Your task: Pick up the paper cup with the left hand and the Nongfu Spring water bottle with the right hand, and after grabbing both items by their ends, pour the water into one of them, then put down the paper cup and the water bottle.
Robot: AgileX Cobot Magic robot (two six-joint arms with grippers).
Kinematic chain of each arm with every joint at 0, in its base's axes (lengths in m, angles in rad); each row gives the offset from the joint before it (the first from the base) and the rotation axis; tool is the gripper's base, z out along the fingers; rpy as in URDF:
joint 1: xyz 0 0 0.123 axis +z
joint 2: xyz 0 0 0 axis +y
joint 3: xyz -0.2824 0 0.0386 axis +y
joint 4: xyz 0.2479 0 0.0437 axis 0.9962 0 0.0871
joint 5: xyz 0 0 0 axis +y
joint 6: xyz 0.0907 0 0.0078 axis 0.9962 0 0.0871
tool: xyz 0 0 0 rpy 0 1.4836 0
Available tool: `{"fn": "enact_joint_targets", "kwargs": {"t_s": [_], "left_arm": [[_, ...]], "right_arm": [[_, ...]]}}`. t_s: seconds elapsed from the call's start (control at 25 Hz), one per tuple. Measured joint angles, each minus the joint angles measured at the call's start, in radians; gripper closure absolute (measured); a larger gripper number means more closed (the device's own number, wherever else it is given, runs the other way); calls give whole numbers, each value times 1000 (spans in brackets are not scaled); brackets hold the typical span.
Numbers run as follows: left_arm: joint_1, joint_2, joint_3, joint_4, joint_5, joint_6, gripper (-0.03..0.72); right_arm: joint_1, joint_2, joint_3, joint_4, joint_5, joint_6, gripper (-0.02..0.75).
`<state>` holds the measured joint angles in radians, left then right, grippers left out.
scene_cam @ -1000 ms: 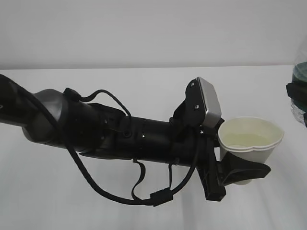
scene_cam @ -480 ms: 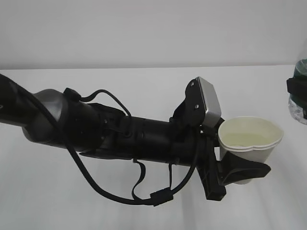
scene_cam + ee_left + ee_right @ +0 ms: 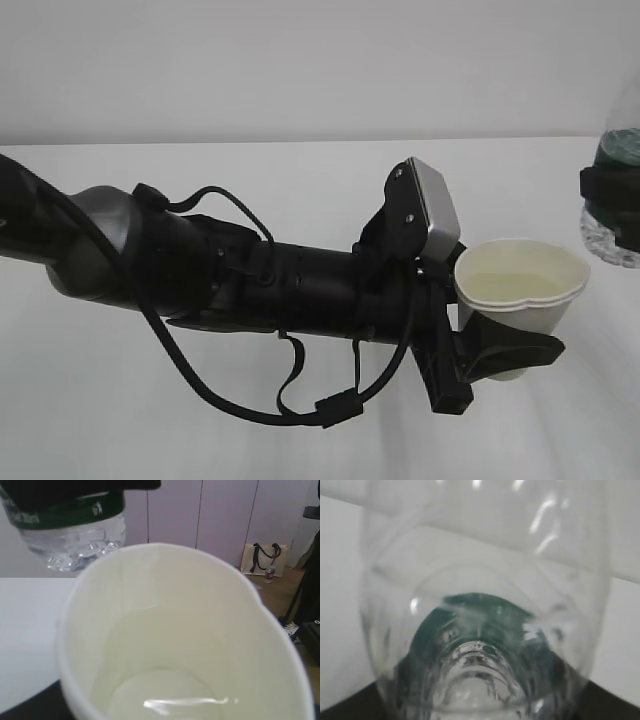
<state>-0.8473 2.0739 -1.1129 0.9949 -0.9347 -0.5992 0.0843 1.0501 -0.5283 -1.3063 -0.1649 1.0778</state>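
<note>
Item 1, nearest: left hand, a black robot arm with looping cables and a grey-silver wrist box, its two-finger pincer partly spread and clamped around the lower body of the small white paper cup. Cup is upright, off the table, rim pinched slightly out of round. A shallow pool of clear water lies in its cream-yellow bottom.

Item 2, just beyond the cup rim: small clear ribbed Nongfu Spring water bottle with a dark green label band, at the right edge of the exterior view and higher than the cup. A black band crosses it there, judged to be the right hand, whose jaws stand about half spread around the bottle body; fingertips themselves are not clearly shown. In the right wrist view the bottle fills the frame.

Risk note: bottle and cup rim sit near each other; a careless sweep could knock the cup and slop the water. The squeezed paper wall may buckle under a tighter grip.

Item 3: plain white table, matt.

Item 4, farthest: pale panelled wall; white bag with dark straps on a brown floor.
</note>
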Motion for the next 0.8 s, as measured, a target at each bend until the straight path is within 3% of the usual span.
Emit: {"fn": "enact_joint_targets", "kwargs": {"t_s": [0.16,0.44,0.8], "left_arm": [[0,0,0,0,0,0,270],[3,0,0,0,0,0,271],[29,0,0,-2,0,0,271]], "right_arm": [[0,50,0,80,-48,-102,337],[0,120,0,425,-146,-420,337],[0,143,0,611,-232,-637,337]]}}
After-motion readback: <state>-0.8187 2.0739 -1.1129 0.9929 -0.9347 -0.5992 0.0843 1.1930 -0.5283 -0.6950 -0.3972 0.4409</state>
